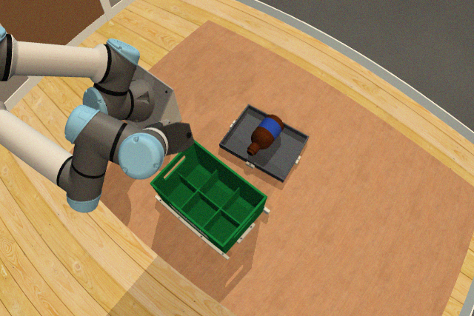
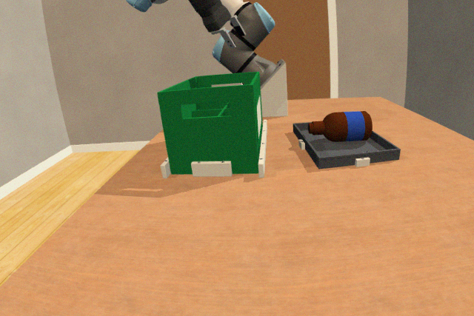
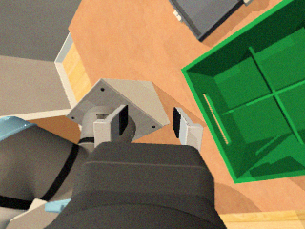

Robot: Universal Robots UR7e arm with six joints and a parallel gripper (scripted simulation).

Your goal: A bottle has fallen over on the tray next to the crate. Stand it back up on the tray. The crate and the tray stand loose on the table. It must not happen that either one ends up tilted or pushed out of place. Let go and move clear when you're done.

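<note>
A brown bottle with a blue label (image 1: 266,133) lies on its side on the dark grey tray (image 1: 266,149), neck towards the green crate (image 1: 208,195). In the exterior view the bottle (image 2: 341,125) lies across the tray (image 2: 346,148), to the right of the crate (image 2: 212,123). My gripper (image 3: 150,115) (image 2: 231,31) is open and empty. It hangs high above the table behind the crate's far end, well apart from the bottle. The wrist view shows the crate (image 3: 253,95) at the right and a corner of the tray (image 3: 205,14) at the top.
The grey robot pedestal (image 1: 161,98) stands right behind the crate and below my fingers. The crate has several empty compartments and pale brackets at its foot (image 2: 211,168). A wooden floor surrounds the table.
</note>
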